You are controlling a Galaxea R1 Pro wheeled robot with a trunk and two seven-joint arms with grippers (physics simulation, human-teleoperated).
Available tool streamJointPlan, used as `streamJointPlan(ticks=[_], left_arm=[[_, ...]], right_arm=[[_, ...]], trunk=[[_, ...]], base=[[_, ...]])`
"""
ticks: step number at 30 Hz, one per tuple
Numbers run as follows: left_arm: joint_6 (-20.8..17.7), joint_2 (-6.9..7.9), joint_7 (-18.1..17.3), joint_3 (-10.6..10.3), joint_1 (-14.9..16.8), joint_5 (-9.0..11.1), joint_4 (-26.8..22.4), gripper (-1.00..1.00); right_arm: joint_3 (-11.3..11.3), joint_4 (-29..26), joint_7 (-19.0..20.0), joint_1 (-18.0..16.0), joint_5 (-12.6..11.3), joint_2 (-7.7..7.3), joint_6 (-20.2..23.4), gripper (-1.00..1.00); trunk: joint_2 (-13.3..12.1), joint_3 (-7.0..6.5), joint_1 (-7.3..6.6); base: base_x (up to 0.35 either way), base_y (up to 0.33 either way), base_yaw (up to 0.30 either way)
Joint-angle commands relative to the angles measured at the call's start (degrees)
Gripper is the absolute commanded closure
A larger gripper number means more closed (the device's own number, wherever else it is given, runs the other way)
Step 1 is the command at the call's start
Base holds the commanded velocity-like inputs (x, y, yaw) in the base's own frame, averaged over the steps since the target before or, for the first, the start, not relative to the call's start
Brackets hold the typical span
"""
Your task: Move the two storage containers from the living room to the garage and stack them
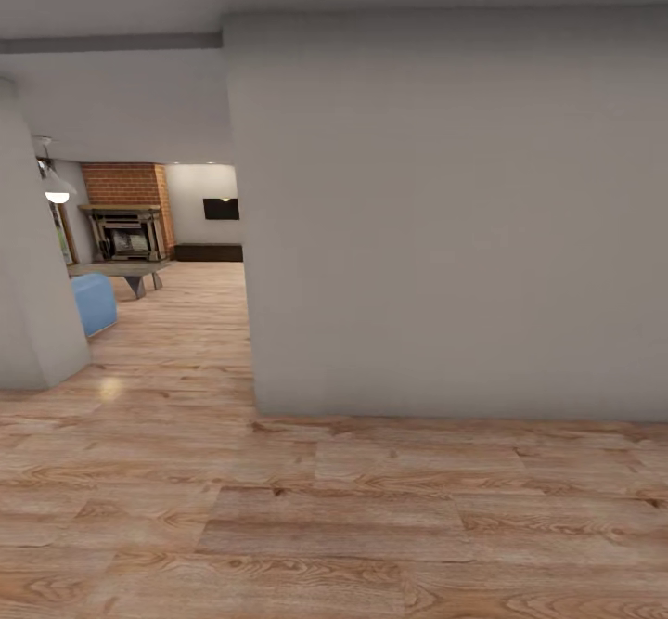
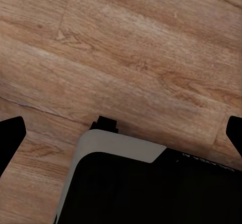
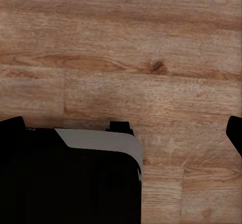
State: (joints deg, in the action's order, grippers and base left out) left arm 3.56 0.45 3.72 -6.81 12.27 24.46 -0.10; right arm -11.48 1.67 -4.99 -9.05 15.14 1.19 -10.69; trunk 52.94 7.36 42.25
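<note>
At the far left of the head view a grey wall corner (image 1: 32,257) stands, and past it the living room (image 1: 153,257) opens with a blue sofa (image 1: 95,303), a low table (image 1: 121,271) and a brick fireplace (image 1: 125,220). A wide grey wall (image 1: 445,220) stands on the right over the wood plank floor (image 1: 334,508).

The left gripper (image 2: 121,133) points down at the planks above the robot's dark base (image 2: 151,188); its fingers are spread wide and hold nothing. The right gripper (image 3: 121,133) hangs the same way, released and empty.

Light brown wood-grain plank flooring (image 1: 334,526) lies under a plain pale grey wall (image 1: 445,220). At ten o'clock, a red-brick chimney (image 1: 125,183) rises over a dark fireplace (image 1: 125,234), beside a blue sofa (image 1: 93,303).
</note>
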Motion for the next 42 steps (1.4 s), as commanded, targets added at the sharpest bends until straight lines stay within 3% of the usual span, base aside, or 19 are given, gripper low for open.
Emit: streamJointPlan(ticks=[1,16,42], left_arm=[[0.13,-0.01,0.15,-0.49,0.04,0.42,0.01,-1.00],[0.13,-0.01,0.15,-0.49,0.04,0.41,-0.02,-1.00],[0.13,0.08,0.15,-0.49,0.04,0.50,0.01,-1.00]], right_arm=[[-0.45,0.18,-0.30,-0.08,0.67,0.01,-0.30,-1.00],[-0.42,0.20,-0.44,-0.09,0.72,0.21,-1.19,-1.00],[-0.39,0.27,-0.23,-0.04,0.73,0.05,-1.39,-1.00]], trunk=[[0.06,0.09,0.01],[0.06,0.09,0.01],[0.06,0.09,0.01]], base=[[0.000,0.000,0.000],[0.000,0.000,0.011],[0.030,0.000,0.287]])
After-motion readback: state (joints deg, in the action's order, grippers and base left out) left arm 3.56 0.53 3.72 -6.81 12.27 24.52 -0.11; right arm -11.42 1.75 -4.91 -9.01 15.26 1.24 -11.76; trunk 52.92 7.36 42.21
